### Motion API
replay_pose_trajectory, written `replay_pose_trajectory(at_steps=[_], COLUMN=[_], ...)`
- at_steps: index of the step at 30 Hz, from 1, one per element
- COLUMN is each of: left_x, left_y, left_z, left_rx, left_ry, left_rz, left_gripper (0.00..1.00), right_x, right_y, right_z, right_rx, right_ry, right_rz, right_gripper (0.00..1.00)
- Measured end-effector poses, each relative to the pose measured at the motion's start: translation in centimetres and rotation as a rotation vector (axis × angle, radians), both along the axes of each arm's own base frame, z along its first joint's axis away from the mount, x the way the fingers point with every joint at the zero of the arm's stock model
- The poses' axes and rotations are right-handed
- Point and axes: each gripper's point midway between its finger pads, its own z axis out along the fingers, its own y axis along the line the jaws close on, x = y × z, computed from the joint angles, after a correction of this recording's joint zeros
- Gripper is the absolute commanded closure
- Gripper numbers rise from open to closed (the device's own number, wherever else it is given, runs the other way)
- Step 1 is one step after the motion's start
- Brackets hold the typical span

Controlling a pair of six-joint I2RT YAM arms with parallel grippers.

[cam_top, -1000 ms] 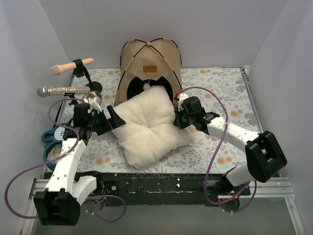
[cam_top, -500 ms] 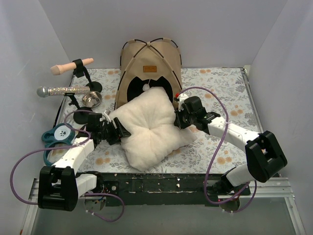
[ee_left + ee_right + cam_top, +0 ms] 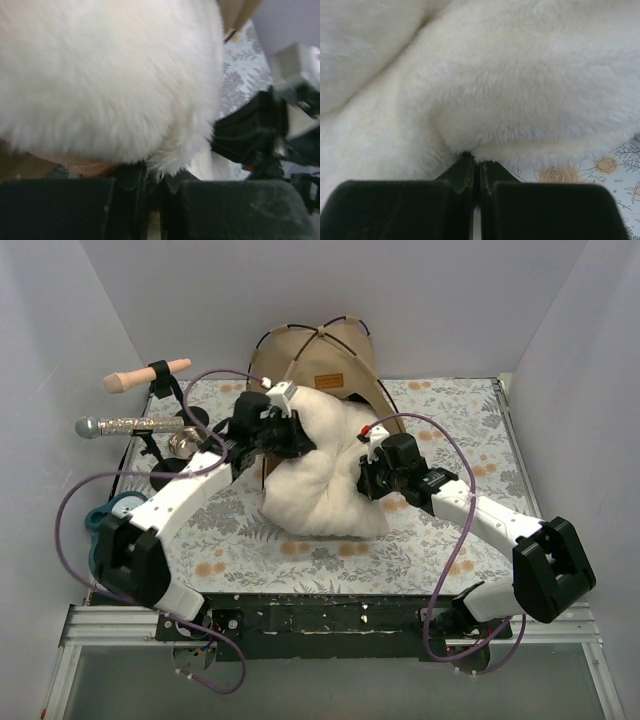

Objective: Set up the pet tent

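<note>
Your desk (image 3: 450, 530) carries the tent (image 3: 318, 348) at the middle of its far edge. It looks tipped back toward the wall, and its doorway is hidden behind the pillow (image 3: 320, 480). The pillow stands bunched on edge just in front of the tent, pressed against its front.

The left jaws are clenched on the pillow's far left rim and the right jaws on its right rim. Each wrist view shows fur pinched between closed tips.

The step in hand looks like feeding the pillow through the doorway.

- **The tent first:** it is light and on thin poles, so a push high on its face will likely roll it further back. Let it settle flat on the desk before you press in.
- **The pillow next:** drop its leading edge low, close to the desk, and aim it at the bottom of the doorway.
- **Both arms together:** move them at the same pace so the pillow goes in square and does not twist or jam against the black trim.
- **The jaws:** hold both grips until most of the pillow is inside. Then let go one side at a time and draw each arm straight back toward the near edge, so the fingers do not snag a pole.
- **The far left corner:** watch the left arm there, because the mic (image 3: 125, 425) sits near it.
</note>
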Motion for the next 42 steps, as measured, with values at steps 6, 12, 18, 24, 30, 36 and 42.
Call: replay_pose_trajectory(at_steps=[6,12,18,24,30,36,42], left_x=[4.5,6.3,6.2,6.3,6.8,5.3,0.0], left_y=[-2.3,-2.9,-2.2,-0.9,2.7,5.1,5.5], left_z=[-9.0,-10.1,-9.5,-5.7,-3.1,2.1,3.8], left_rx=[0.235,0.363,0.383,0.393,0.268,0.205,0.219], left_ry=[0.119,0.077,0.001,-0.136,-0.151,-0.288,-0.384], left_rz=[-0.003,0.029,0.032,0.016,-0.022,-0.106,-0.215], left_gripper=[1.00,0.75,0.21,0.02,0.02,0.02,0.02], right_x=[1.3,2.0,3.0,5.0,6.6,8.3,8.0], right_y=[-0.2,-0.3,-0.4,-0.6,-1.6,-0.5,-0.4], right_z=[-1.8,-2.1,-1.1,1.5,1.6,1.4,3.8], right_rx=[-0.062,-0.087,-0.096,-0.091,-0.095,-0.057,-0.002], right_ry=[0.018,0.010,-0.025,-0.093,-0.096,-0.075,-0.101], right_rz=[-0.029,-0.048,-0.077,-0.141,-0.216,-0.177,-0.091], right_gripper=[0.99,0.99,0.99,0.99,0.97,0.63,0.23])
